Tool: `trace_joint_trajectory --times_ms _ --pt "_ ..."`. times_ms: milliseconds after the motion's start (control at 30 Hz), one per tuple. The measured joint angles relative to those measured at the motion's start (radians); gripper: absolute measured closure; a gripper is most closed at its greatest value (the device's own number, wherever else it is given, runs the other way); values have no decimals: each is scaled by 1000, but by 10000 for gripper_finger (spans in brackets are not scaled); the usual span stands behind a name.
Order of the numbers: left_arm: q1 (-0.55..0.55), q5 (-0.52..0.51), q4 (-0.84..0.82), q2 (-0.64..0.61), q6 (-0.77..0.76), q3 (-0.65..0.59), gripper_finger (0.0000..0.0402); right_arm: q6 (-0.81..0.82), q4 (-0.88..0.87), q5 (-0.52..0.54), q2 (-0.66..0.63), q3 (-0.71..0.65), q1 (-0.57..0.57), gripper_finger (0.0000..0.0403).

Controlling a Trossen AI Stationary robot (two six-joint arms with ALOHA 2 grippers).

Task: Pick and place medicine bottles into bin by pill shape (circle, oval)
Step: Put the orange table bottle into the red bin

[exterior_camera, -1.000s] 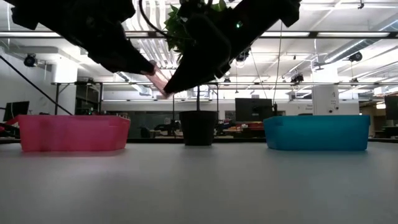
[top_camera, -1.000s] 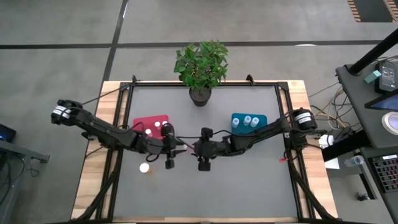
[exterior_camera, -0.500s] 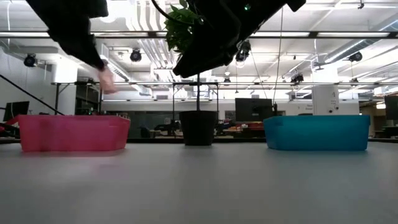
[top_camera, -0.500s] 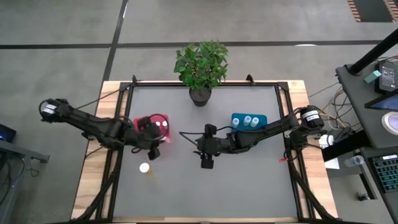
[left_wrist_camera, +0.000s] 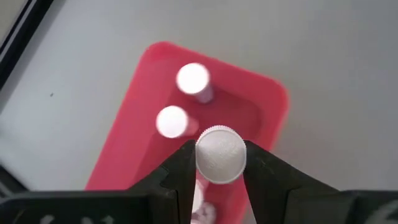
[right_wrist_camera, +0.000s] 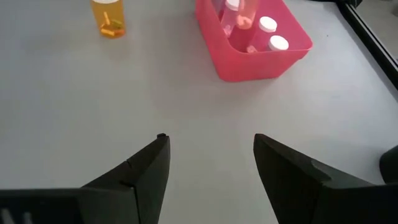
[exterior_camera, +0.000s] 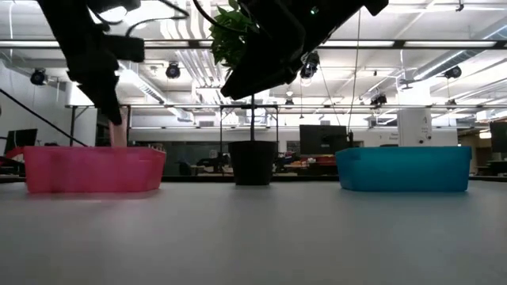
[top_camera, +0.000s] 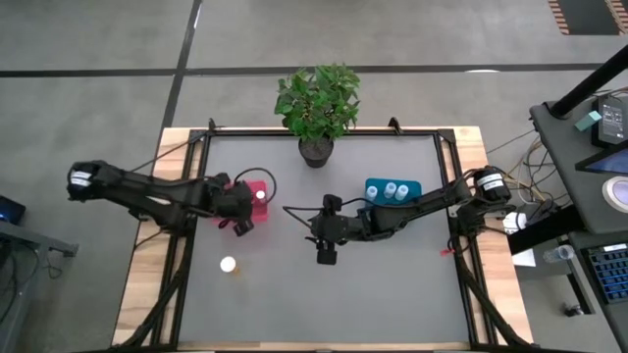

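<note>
High view, left to right: left hand (top_camera: 238, 208) poised over the red bin (top_camera: 257, 186), closed on a white-capped bottle (left_wrist_camera: 220, 154). Left wrist view confirms it: cap pinched between both fingers (left_wrist_camera: 180, 171), directly above the bin's open mouth, with 3 more white caps (left_wrist_camera: 193, 79) already standing inside. Further toward the near edge of the desk (top_camera: 392, 294), 1 orange bottle (top_camera: 228, 264) standing alone and well apart from both bins, untouched. Next along, right hand (top_camera: 325, 257) hanging over bare desk near the middle, fingers spread wide and holding nothing. Beyond it, teal bin (top_camera: 373, 184) partly under the right arm, with 3 white caps (top_camera: 391, 190) showing in a row. Potted plant (top_camera: 316, 106) at the far edge, out of the way.

Handling, as a judgement: bottles look light, rigid plastic, unlikely to break but easy to tip or roll once dropped. Smooth round bodies likely slippery, so the ribbed cap probably offers the surest hold, gripped squarely across its width as now. For the lone orange bottle, best taken from above around the cap. Release should be low over the bin to avoid a bounce or knocking the bottles already inside.
</note>
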Motion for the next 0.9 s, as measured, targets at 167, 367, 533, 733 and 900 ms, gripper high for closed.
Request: trace_joint_trajectory --times_ms 167,367,533,733,900 --pt "71 3 4 59 -9 2 304 1 0 0 0 0 0 182" --pt "118 69 95 121 -10 -1 304 3 -10 0 0 0 0 182" --pt "121 82 129 170 -11 -2 304 11 -17 0 0 0 0 182" --pt "121 104 158 217 -11 -4 304 10 -18 0 0 0 0 182" --pt "121 104 164 243 -11 -4 304 10 -19 0 0 0 0 182"
